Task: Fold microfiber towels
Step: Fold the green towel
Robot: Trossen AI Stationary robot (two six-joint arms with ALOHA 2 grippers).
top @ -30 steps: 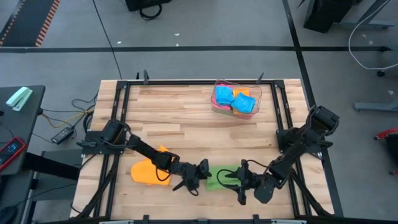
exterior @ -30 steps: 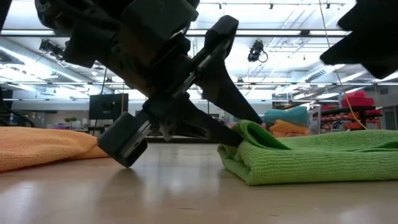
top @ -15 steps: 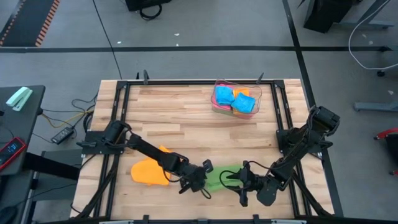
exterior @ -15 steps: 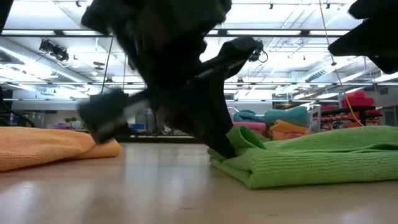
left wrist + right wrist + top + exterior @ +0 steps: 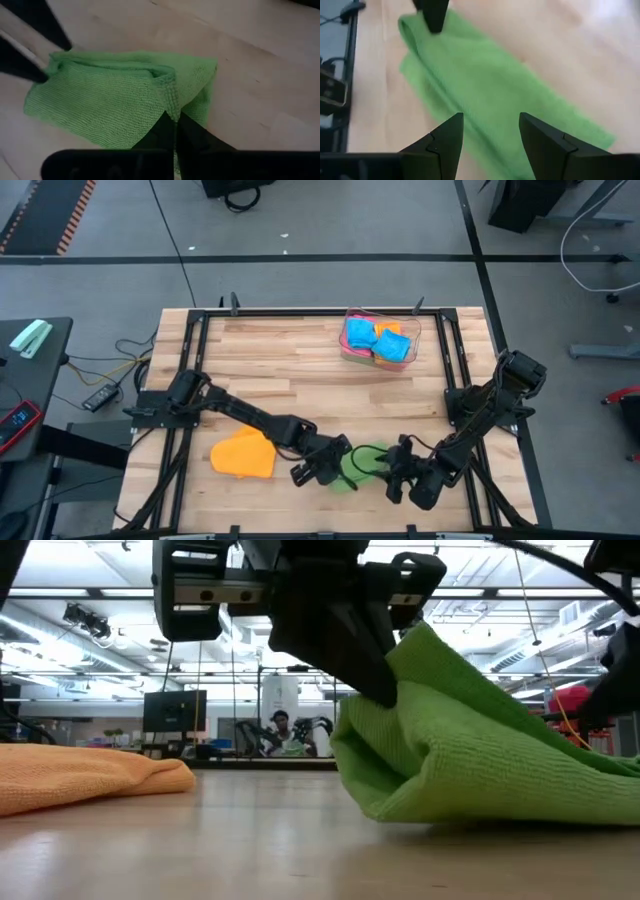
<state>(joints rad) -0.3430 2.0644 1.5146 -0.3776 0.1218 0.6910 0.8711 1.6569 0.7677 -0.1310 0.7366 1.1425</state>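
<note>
A green microfiber towel lies folded near the table's front edge, between my two grippers. My left gripper is shut on its left end, which stands raised while the rest rests on the wood. My right gripper is open, its fingers spread over the towel's right part. Whether they touch the cloth I cannot tell. An orange towel lies flat to the left. My left gripper pinches the green towel's hemmed edge at its left end between its two fingers. The fingers slant down from the table's left. That end is lifted and curls over, slack. The towel's right part stays on the table.
A clear tray at the table's far right holds more blue, orange and green towels. Bare wood lies between the tray and the grippers. A black frame runs around the table's edges.
My left gripper has shut on the green towel's left end, then risen, rolling as it went. That end has come up off the table and bends over toward the right. The towel's right part has stayed down.
</note>
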